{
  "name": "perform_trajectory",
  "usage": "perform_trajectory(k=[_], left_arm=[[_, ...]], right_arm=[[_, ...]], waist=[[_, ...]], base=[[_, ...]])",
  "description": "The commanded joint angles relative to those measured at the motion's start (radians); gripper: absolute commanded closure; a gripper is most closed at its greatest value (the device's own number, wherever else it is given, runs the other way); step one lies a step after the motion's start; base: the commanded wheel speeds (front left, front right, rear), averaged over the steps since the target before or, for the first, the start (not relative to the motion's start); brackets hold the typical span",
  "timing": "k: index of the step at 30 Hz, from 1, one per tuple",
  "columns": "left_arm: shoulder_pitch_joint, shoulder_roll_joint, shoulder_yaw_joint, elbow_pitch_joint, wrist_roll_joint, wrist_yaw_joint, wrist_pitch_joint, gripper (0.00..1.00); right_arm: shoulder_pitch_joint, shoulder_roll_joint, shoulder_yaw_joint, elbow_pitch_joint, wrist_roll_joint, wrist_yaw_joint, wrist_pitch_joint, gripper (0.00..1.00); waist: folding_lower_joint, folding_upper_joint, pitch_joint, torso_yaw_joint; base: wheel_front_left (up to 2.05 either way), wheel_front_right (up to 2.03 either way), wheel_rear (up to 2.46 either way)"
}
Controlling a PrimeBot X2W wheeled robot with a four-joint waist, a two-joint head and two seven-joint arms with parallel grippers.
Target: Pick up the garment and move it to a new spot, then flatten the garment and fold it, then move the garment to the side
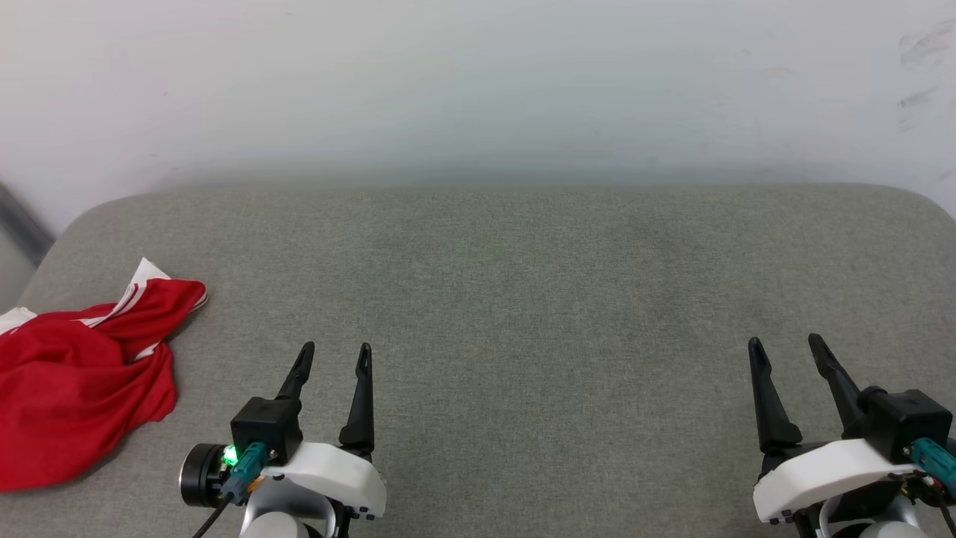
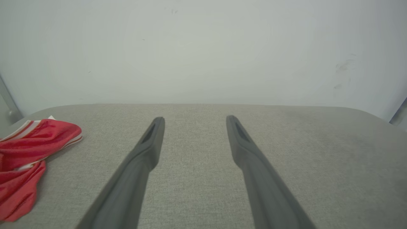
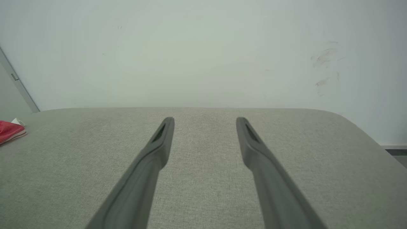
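The garment (image 1: 75, 373), a bright red shirt with white red-striped trim, lies crumpled at the left edge of the grey cloth surface (image 1: 523, 299). It also shows at the left of the left wrist view as the garment (image 2: 22, 159), and a small corner of the garment (image 3: 9, 131) shows at the far left of the right wrist view. My left gripper (image 1: 334, 351) stands open at the lower left, to the right of the garment and apart from it, nothing between its fingers (image 2: 140, 159). My right gripper (image 1: 786, 344) stands open at the lower right, far from the cloth.
A pale wall (image 1: 478, 90) rises behind the surface's rounded far edge. A grey post (image 1: 22, 220) stands at the far left beside the wall. Bare grey cloth stretches between and ahead of both grippers.
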Motion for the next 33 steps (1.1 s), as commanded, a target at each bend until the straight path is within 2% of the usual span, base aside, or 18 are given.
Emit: perform_trajectory(k=[1, 8, 14, 33], left_arm=[[-0.011, 0.002, -0.005, 0.002, 0.018, -0.004, -0.009, 0.0], [-0.021, 0.0, -0.008, 0.018, 0.045, -0.001, -0.021, 0.0], [-0.022, -0.002, 0.006, 0.021, 0.037, 0.01, -0.026, 0.0], [-0.011, 0.028, 0.091, -0.005, 0.006, 0.025, -0.025, 0.0]], right_arm=[[0.009, 0.005, -0.001, -0.009, -0.017, 0.002, -0.009, 0.0], [0.012, 0.005, -0.004, -0.01, -0.046, 0.002, -0.021, 0.0], [0.018, 0.005, 0.005, -0.016, -0.062, 0.002, -0.027, 0.0], [-0.006, 0.004, 0.099, -0.033, -0.019, 0.001, -0.032, 0.0]], waist=[[0.0, 0.0, 0.0, 0.002], [0.0, 0.0, 0.002, 0.015], [0.0, 0.0, 0.001, 0.068], [0.0, 0.0, 0.003, 0.45]], base=[[0.0, 0.0, 0.0], [0.0, 0.0, 0.0], [0.0, 0.0, 0.0], [0.0, 0.0, 0.0]])
